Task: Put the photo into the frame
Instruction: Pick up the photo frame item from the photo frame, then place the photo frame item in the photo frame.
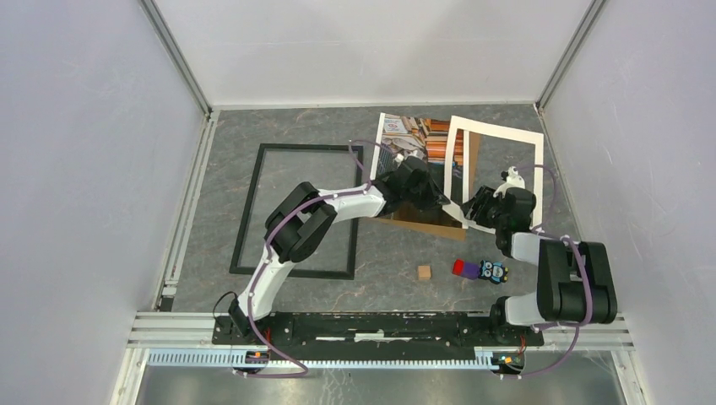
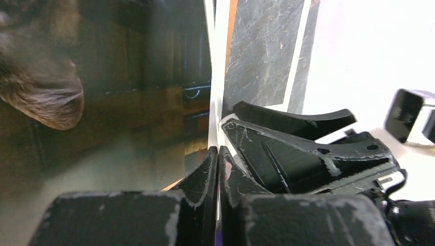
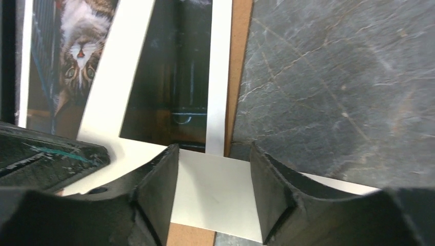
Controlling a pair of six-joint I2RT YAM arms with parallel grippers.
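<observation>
Closest to the lens in the left wrist view: left gripper (image 2: 216, 169), fingers drawn together to a hairline gap with a thin white sheet edge caught between them. We read that edge as part of the white mat; the photo's dark glossy print fills the left of that view.

Right wrist view: right gripper (image 3: 213, 151), jaws standing well apart, a straight side strip of the white mat (image 3: 213, 205) lying between them. We cannot tell whether the fingers press it.

From above: frame (image 1: 295, 147) lies flat on the grey marbled table (image 1: 380, 291), left of centre, its long sides running away from the arm bases. It is a thin black moulding, rectangular, with table surface showing through its opening. The left arm crosses above its right-hand side.

The photo lies right of the frame, near its far right corner, on a brown backing board (image 1: 422, 221). The print shows a cat, upside down in the right wrist view. The mat sits skewed over the photo's right part. The two grippers are just beside each other at the board's near edge.

A small wooden block (image 1: 424, 272) and a toy (image 1: 481, 270) sit nearer the bases, apart from each other.
</observation>
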